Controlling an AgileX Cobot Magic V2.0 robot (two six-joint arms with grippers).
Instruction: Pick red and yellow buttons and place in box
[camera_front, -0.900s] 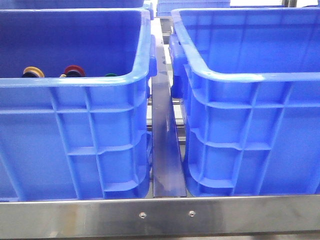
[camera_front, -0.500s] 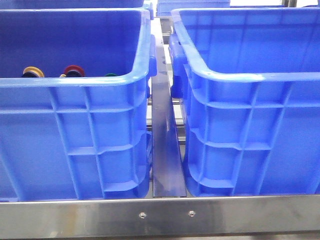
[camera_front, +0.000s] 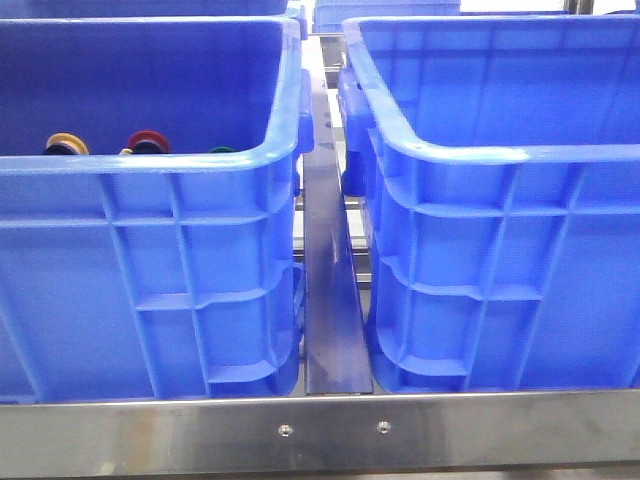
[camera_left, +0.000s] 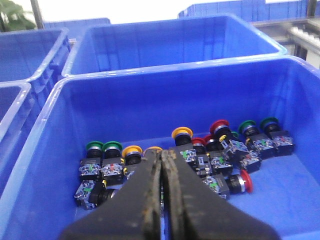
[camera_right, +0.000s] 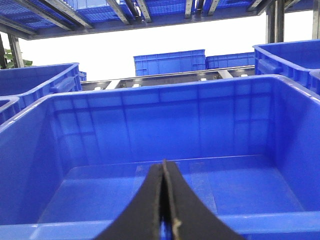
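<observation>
Buttons: red (camera_left: 219, 126) and yellow (camera_left: 182, 133) lie in left crate (camera_left: 45, 150) | box (camera_right: 30, 150): right crate | left gripper (camera_left: 162, 156): pressed together, holding nothing | right gripper (camera_right: 163, 167): pressed together, holding nothing

Nothing's shifted on my front view in the last second: the yellow button (camera_front: 66, 143) and red button (camera_front: 148, 140) match their earlier spots, and both crates look identical to before.

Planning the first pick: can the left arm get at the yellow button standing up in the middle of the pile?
Probably yes. The left gripper, shut, hangs above the open crate, and the yellow button stands uncovered.
</observation>
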